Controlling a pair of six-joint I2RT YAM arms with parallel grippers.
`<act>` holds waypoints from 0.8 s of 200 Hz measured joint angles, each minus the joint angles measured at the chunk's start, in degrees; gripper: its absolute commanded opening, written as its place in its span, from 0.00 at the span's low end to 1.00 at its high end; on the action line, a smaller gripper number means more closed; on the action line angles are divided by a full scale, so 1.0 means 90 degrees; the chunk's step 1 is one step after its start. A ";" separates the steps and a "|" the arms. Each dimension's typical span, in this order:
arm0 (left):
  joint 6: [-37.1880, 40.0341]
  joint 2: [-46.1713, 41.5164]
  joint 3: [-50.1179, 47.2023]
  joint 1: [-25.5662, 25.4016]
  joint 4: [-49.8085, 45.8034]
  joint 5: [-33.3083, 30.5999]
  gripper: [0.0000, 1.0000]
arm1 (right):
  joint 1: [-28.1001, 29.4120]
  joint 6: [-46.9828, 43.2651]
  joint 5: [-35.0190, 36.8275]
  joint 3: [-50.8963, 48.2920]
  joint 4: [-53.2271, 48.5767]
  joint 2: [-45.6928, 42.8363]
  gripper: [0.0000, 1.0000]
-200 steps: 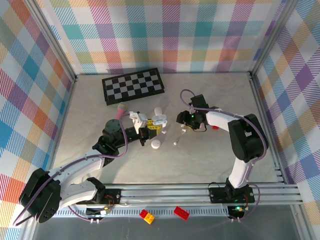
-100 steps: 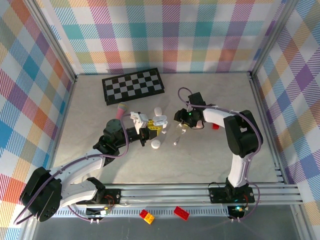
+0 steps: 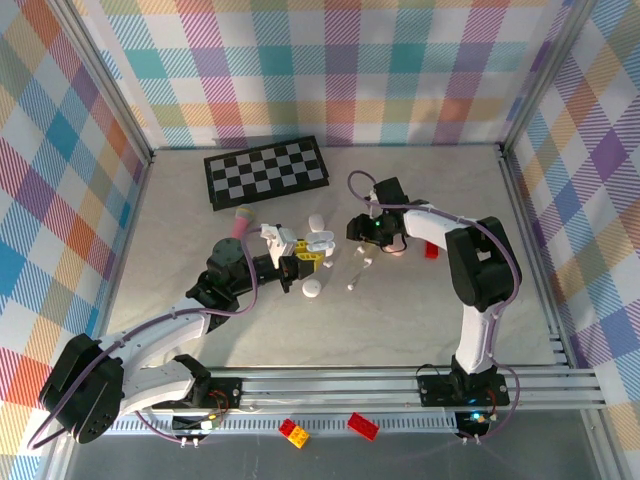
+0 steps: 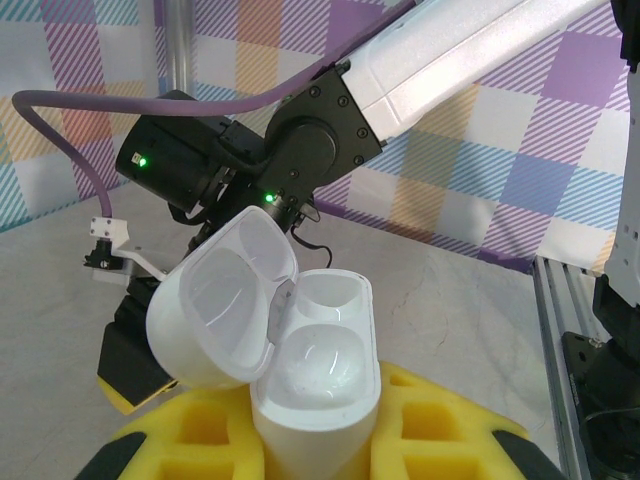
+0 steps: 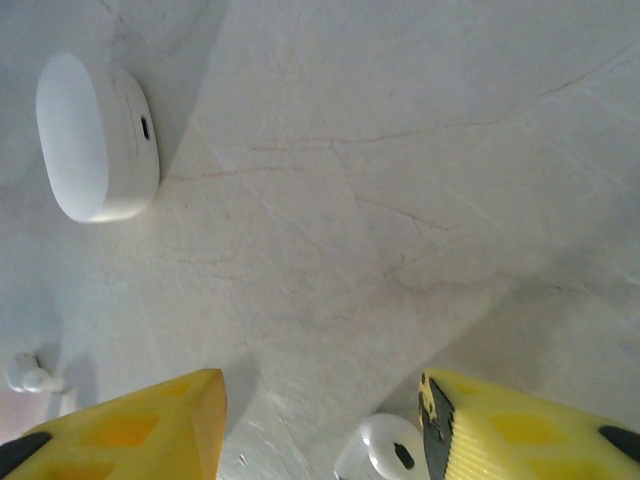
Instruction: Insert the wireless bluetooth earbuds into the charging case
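Left claw: the left claw (image 3: 303,257) (image 4: 320,440) is closed on an open white plastic charging case (image 3: 318,240) (image 4: 315,385). Its yellow foam pads press the lower body of the case from both sides, near the middle of the table.

Charging case: it stands upright in that grip. In the left wrist view its lid is swung open to the left, and two rounded wells show in the base.

Right claw: the right claw (image 3: 363,243) (image 5: 320,385) is open, its yellow pads well apart and gripping nothing. It hangs over the table just right of the held case.

Earbuds: a small glossy white plastic earbud (image 5: 385,452) (image 3: 365,263) lies on the table between the right claw's pads, just beside the right-hand pad in the wrist view. Whether it touches that pad I cannot tell. A second tiny white earbud (image 5: 30,376) (image 3: 354,283) lies a little nearer, apart from both claws.

Closed case: a white pebble-shaped closed case (image 3: 313,288) (image 5: 95,135) lies flat on the table, nearer than the held case and left of the second earbud.

Table: a pale marble-patterned table (image 3: 420,310).

Other things: a black-and-white chessboard (image 3: 265,170) lies at the far left. A pink rounded object (image 3: 240,221) sits left of the held case, and a small red piece (image 3: 430,250) sits beside the right arm.
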 measured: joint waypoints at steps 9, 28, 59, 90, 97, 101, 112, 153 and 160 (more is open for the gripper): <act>0.0000 0.0000 0.0000 0.0000 0.0000 0.0002 0.04 | 0.0000 -0.0165 0.0002 0.0019 -0.0131 0.0000 0.54; 0.0000 0.0000 0.0000 0.0000 0.0000 0.0012 0.04 | 0.0000 -0.0357 0.0044 0.0041 -0.0345 0.0000 0.51; -0.0002 0.0000 0.0000 0.0000 0.0000 0.0022 0.04 | 0.0000 -0.0471 0.0039 0.0041 -0.0517 0.0000 0.48; 0.0000 0.0000 0.0000 0.0000 0.0000 0.0029 0.04 | 0.0000 -0.0495 0.0041 0.0039 -0.0520 0.0000 0.44; -0.0002 0.0000 0.0000 0.0000 0.0000 0.0044 0.04 | 0.0000 -0.0498 0.0041 0.0039 -0.0520 0.0000 0.43; -0.0002 0.0000 0.0000 0.0000 0.0000 0.0051 0.04 | 0.0000 -0.0503 0.0041 0.0039 -0.0520 0.0002 0.43; -0.0002 0.0000 0.0000 0.0000 0.0000 0.0068 0.04 | 0.0000 -0.0493 0.0039 0.0039 -0.0517 0.0005 0.41; -0.0002 0.0000 0.0000 0.0000 0.0000 0.0070 0.04 | 0.0000 -0.0491 0.0012 0.0039 -0.0512 0.0187 0.39; -0.0002 0.0000 0.0000 0.0000 0.0000 0.0070 0.04 | -0.0007 -0.0491 0.0002 0.0039 -0.0510 0.0199 0.38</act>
